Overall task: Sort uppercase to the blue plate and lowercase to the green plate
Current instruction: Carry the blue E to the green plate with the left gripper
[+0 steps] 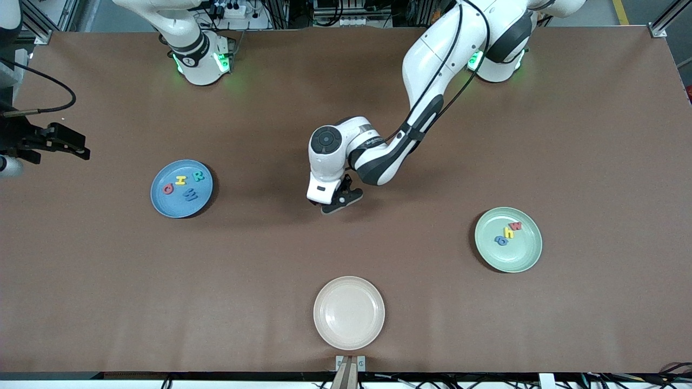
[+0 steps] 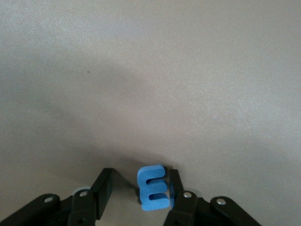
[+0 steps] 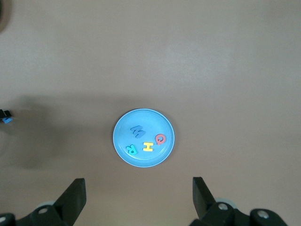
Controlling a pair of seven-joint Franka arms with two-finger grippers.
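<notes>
My left gripper point(image 2: 138, 200), low over mid-table, is closing on the small blue foam lowercase m point(image 2: 153, 187), with the pale mint-green plate point(image 1: 527, 259) lying toward the left arm's end.

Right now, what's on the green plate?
Three letters lie on the green plate: a red w, a yellow h and a blue letter. The left gripper, mid-table, has the blue m between its fingers.

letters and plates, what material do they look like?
Small blue letter between the left tool's fingers: looks like foam, with thick slab edges and a matte face. The letters on the round blue plate look the same. Blue plate, pale green plate and cream plate: probably plastic, with a smooth even colour and a soft sheen on the shallow rims; melamine is possible.
</notes>
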